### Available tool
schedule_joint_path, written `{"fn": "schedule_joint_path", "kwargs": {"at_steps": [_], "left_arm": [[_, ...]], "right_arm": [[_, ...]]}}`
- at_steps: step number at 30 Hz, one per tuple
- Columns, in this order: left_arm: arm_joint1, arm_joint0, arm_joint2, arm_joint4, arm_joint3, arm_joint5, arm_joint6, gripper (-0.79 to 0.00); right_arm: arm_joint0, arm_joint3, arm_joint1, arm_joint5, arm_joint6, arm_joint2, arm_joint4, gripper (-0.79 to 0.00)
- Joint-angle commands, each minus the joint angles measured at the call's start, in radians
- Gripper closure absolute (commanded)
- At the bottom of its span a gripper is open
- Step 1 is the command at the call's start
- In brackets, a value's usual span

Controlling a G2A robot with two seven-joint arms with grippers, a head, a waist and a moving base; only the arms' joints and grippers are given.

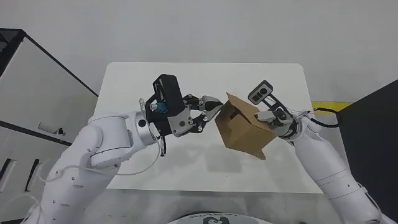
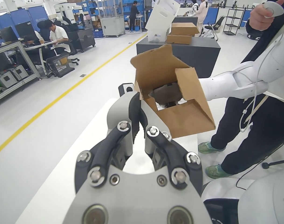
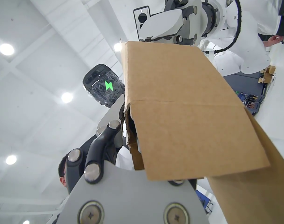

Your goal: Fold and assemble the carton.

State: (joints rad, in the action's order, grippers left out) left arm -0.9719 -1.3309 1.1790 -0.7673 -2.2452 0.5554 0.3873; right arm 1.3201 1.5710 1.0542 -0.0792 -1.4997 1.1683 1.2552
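A brown carton (image 1: 245,130) hangs tilted above the white table (image 1: 186,81), held by my right arm. Its open end with loose flaps (image 2: 165,57) faces the left wrist camera. My left gripper (image 1: 214,107) is shut beside the edge of one flap (image 2: 151,103), its fingertips (image 2: 132,108) holding nothing. My right gripper (image 1: 265,117) is shut on the carton's far wall. One of its fingers (image 3: 114,120) lies outside the wall (image 3: 179,122), and a dark part shows inside the box (image 2: 167,92). In the right wrist view the left gripper (image 3: 155,36) sits at the carton's far edge.
A person (image 2: 260,117) stands close to the table's right side, holding a small remote. A black cabinet (image 1: 373,124) flanks the table on the right and a grey one (image 1: 25,81) on the left. Bare table top lies behind and in front of the carton.
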Motion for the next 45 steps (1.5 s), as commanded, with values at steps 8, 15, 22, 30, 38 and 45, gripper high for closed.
{"fn": "schedule_joint_path", "kwargs": {"at_steps": [8, 15, 22, 30, 38, 45], "left_arm": [[-0.005, 0.026, -0.028, -0.025, -0.002, 0.033, 0.02, 0.0], [-0.007, 0.03, -0.035, -0.037, -0.001, 0.036, 0.021, 0.0], [-0.011, 0.038, -0.054, -0.034, 0.012, 0.045, 0.033, 0.0], [-0.013, 0.049, -0.05, -0.029, 0.019, 0.038, 0.037, 0.0], [-0.015, 0.047, -0.059, -0.027, 0.018, 0.046, 0.048, 0.0], [-0.016, 0.05, -0.055, -0.025, 0.018, 0.039, 0.048, 0.0]], "right_arm": [[-0.001, -0.009, 0.007, -0.011, 0.003, 0.0, -0.006, 0.0], [-0.004, -0.018, 0.013, -0.013, -0.001, -0.004, -0.006, 0.0], [-0.006, -0.025, 0.019, -0.015, -0.007, -0.007, -0.008, 0.0], [-0.007, -0.038, 0.024, -0.015, -0.011, -0.004, -0.011, 0.0], [-0.01, -0.035, 0.03, -0.019, -0.015, -0.007, -0.014, 0.0], [-0.009, -0.042, 0.034, -0.018, -0.017, -0.002, -0.02, 0.0]]}}
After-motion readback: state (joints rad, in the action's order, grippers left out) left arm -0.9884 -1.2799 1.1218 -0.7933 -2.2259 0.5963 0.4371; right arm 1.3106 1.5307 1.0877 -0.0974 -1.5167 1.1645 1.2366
